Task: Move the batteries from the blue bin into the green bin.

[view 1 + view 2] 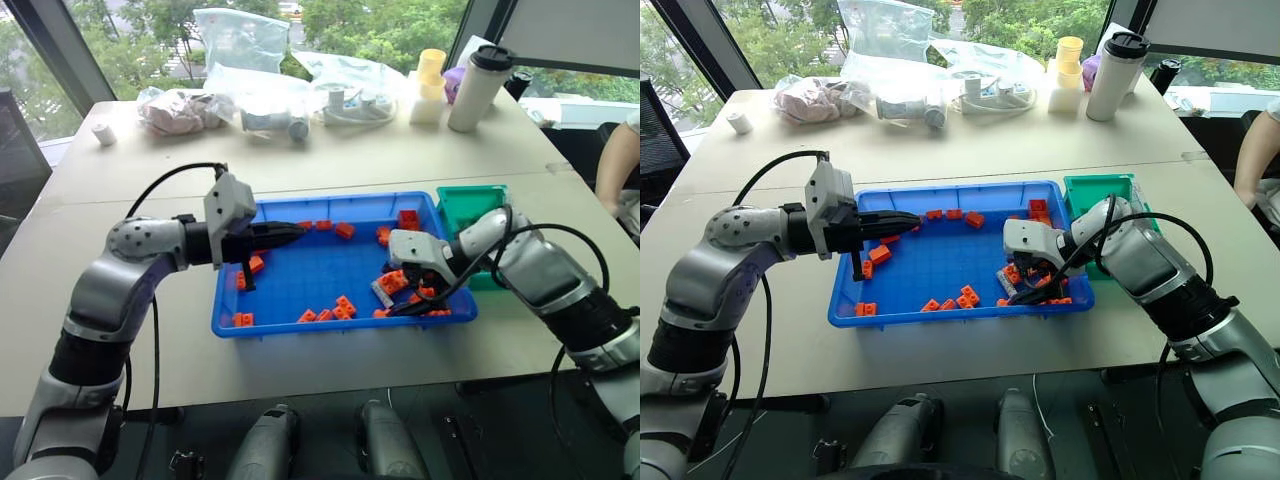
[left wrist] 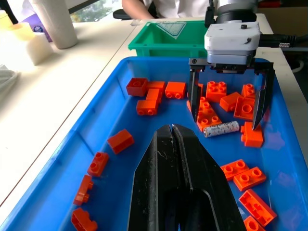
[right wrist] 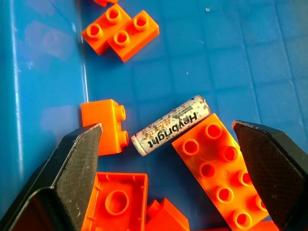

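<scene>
Left gripper (image 1: 296,231) closed and empty, held level over the left half of the blue bin (image 1: 300,325). Orange bricks (image 1: 343,307) scattered across the bin floor. Right gripper (image 2: 230,103) spread wide, pointing down over one battery (image 3: 171,124) lying among bricks at the bin's right end, not yet gripped. Green bin (image 1: 470,205) just beyond the right rim, far side; contents hidden. Judged stage: this battery about to be picked up, its transfer still to do.

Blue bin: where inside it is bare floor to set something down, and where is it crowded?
The blue bin has bare floor in its middle, between the left gripper and the front-rim bricks. It is crowded at the right end, where bricks surround the battery under the right gripper.
</scene>
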`<action>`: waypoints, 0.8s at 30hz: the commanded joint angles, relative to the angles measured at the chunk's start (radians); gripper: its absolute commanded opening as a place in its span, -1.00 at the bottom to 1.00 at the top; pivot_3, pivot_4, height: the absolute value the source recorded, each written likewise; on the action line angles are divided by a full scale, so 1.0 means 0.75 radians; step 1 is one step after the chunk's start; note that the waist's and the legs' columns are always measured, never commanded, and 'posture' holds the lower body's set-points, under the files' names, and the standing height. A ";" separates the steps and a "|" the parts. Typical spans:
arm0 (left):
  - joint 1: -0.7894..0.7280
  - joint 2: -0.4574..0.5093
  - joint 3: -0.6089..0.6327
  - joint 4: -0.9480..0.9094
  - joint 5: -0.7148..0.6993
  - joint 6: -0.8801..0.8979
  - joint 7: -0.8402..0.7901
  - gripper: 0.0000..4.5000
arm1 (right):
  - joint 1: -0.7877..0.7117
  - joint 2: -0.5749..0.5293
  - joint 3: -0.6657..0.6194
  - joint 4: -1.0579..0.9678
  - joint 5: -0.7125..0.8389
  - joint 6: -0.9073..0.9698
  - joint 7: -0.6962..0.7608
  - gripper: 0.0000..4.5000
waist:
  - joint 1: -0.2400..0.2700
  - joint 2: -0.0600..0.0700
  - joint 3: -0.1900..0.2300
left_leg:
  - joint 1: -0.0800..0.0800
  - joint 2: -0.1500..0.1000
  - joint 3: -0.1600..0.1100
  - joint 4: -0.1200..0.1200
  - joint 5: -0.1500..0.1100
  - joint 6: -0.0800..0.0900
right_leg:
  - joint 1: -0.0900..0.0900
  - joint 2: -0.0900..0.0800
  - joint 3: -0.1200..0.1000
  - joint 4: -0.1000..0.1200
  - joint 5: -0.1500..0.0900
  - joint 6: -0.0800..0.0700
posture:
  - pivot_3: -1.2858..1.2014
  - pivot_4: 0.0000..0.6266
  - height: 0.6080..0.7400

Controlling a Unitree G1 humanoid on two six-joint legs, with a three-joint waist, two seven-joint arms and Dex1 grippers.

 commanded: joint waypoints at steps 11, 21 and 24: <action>0.008 0.022 0.036 -0.073 -0.022 0.015 0.034 -1.00 | -0.063 0.092 0.046 0.257 -0.206 -0.571 0.090 0.99 | -0.001 0.000 0.000 | 0.001 0.000 0.000 0.000 0.001 -0.001 | 0.000 0.000 0.000 0.000 0.000 0.000 | 0.03 -0.52 1.00; 0.013 0.021 0.043 -0.086 -0.023 0.026 0.047 -1.00 | -0.175 0.149 0.064 0.491 -0.343 -0.864 0.149 0.99 | -0.002 0.000 0.000 | 0.001 0.000 0.000 0.000 0.001 -0.002 | 0.001 0.001 0.000 0.000 0.000 0.000 | 0.03 -0.52 1.00; 0.014 0.020 0.044 -0.087 -0.023 0.025 0.052 -1.00 | -0.187 0.167 0.059 0.526 -0.358 -0.900 0.167 0.99 | -0.002 0.000 0.000 | 0.001 0.000 0.000 0.000 0.001 -0.002 | 0.001 0.001 0.000 0.000 0.000 0.000 | 0.03 -0.52 1.00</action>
